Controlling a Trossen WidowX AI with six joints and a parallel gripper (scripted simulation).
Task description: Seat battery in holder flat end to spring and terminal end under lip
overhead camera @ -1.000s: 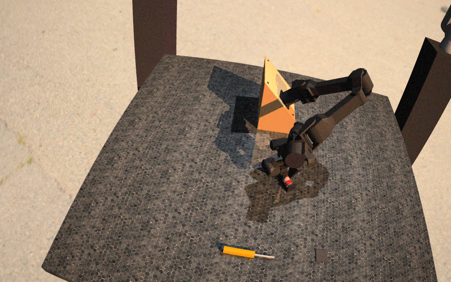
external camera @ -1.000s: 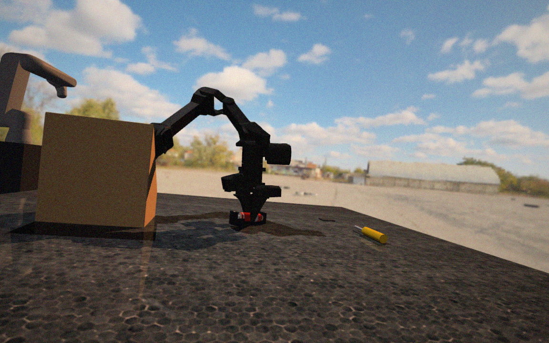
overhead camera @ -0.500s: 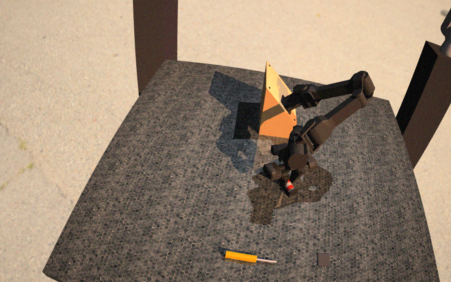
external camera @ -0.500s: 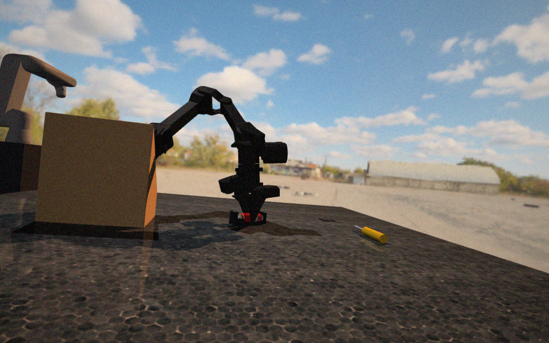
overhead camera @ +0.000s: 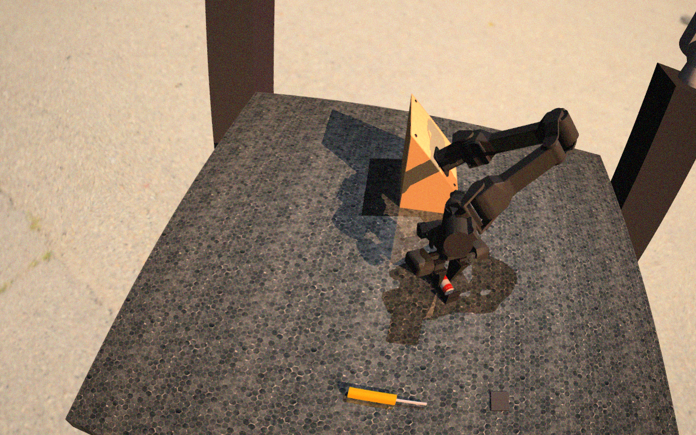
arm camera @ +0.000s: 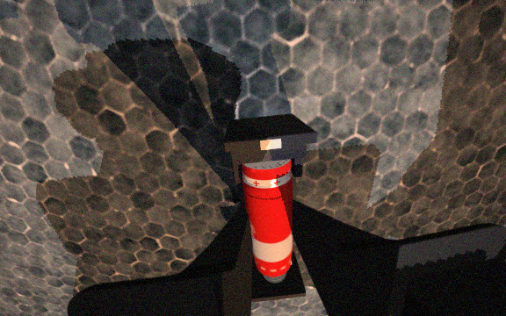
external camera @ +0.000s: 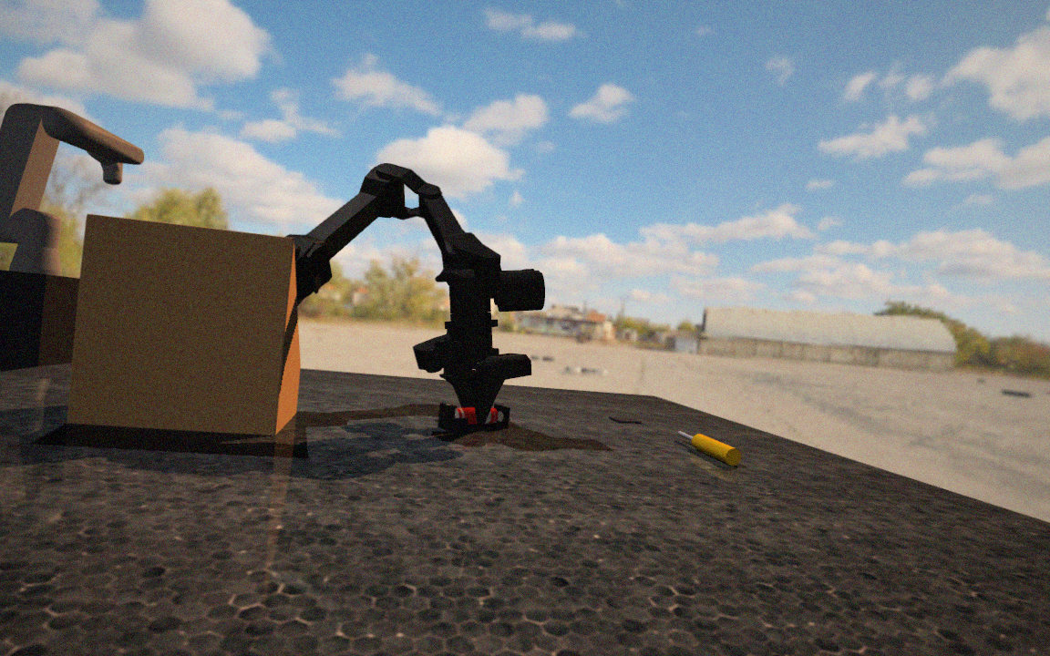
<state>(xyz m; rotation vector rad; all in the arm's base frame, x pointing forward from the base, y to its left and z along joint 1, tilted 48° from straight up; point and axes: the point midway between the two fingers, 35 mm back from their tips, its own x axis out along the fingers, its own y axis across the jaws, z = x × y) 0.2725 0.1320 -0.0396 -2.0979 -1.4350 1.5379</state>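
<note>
Bench: a dark honeycomb-patterned bench (overhead camera: 231, 302) under low warm sunlight, with bare sandy ground around it.
Box: an orange box (external camera: 178, 326) stands toward the rear of the bench, beside the arm's base.
Arm: a black arm (external camera: 431, 220) arches up from behind the box and bends down to the middle of the bench.
Tool: the tool (external camera: 473, 399) points straight down and is clenched on the battery, its dark fingers flanking the battery's sides in the wrist view.
Battery: a red battery (arm camera: 267, 219) with white bands lies lengthwise along the holder; its plus-marked end points at the block on the holder's far end, the other end shows near the holder's near edge.
Holder: a small black holder (arm camera: 275, 132) sits on the bench directly under the tool; whether the battery's tip is under its lip cannot be told.
Screwdriver: a yellow-handled screwdriver (overhead camera: 372, 396) lies near the front edge, well apart from the holder.
Square: a small dark square (overhead camera: 499, 400) lies flat to the right of the screwdriver.
</note>
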